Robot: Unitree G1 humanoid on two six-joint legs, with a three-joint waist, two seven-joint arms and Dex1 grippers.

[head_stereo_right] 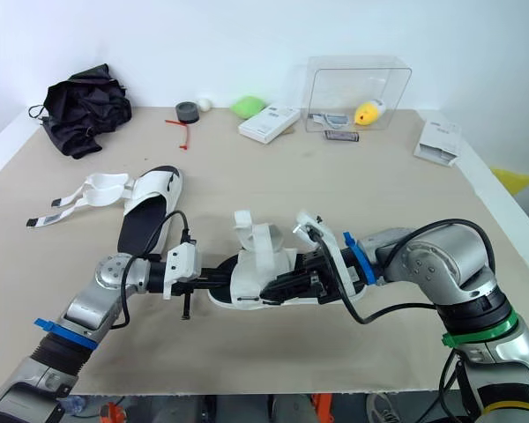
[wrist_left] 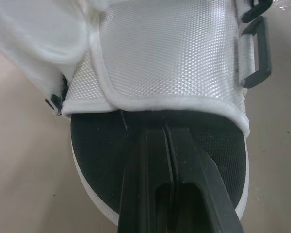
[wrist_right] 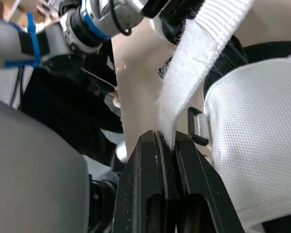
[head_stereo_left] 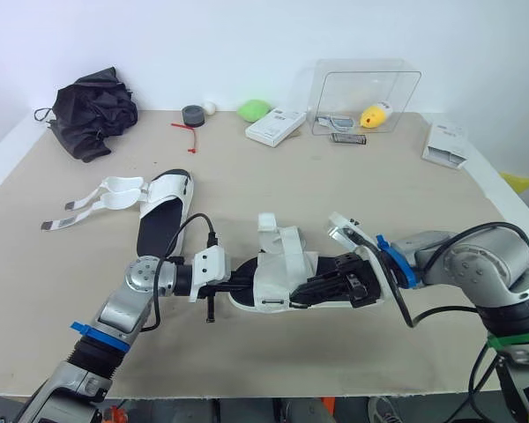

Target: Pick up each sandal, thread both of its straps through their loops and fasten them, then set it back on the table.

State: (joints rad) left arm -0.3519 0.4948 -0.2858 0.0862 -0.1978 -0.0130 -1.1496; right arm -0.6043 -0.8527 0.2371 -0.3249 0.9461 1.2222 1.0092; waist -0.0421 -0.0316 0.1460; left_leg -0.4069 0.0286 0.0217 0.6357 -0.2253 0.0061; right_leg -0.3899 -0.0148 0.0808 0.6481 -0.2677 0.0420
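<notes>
The sandal point(head_stereo_left: 278, 282) lies on the table point(head_stereo_left: 335, 185), the closed left gripper point(wrist_left: 166, 127) resting on its insole point(wrist_left: 102, 160), the right gripper point(wrist_right: 166, 138) pinching a strap point(wrist_right: 194, 73) thinly, so a tug could slip it free.

"What's the room like?"

"There's a plain white wall point(head_stereo_left: 247, 40) at the back, and the light is soft and even."

"And the furniture?"

"Just one broad bench point(head_stereo_left: 335, 189) with a beige top and a pale rim. The wall rises behind its far edge."

"Is anything sitting along that edge?"

"A black cloth point(head_stereo_left: 93, 113) is heaped at the far left corner, and a clear box point(head_stereo_left: 366, 88) stands toward the far right corner, with small odds and ends between them. A yellow scrap point(head_stereo_left: 516, 181) lies just past the right edge."
</notes>
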